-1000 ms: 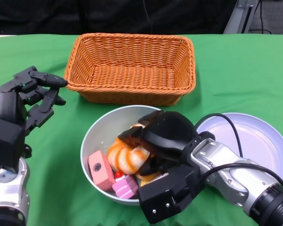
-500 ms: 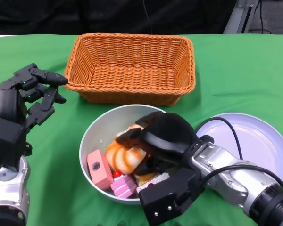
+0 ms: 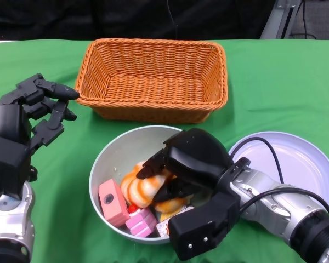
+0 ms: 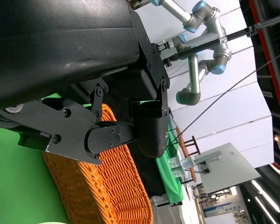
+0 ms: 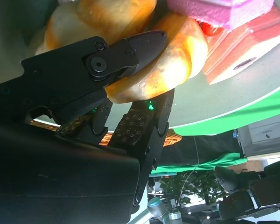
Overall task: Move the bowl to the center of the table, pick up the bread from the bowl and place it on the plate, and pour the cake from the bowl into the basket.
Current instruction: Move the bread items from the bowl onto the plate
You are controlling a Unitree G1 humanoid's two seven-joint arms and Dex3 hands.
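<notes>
The right hand (image 3: 178, 172) reaches into the bowl (image 3: 107, 159) and pinches the bread (image 5: 172, 51) beside the pink cake (image 3: 112, 201), the plate (image 3: 307, 164) just beside it, the basket (image 3: 153, 79) behind, while the left hand (image 3: 35, 112) hovers with fingers closed, holding nothing.

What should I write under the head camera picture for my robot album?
Right hand grips the bread inside the bowl.
</notes>
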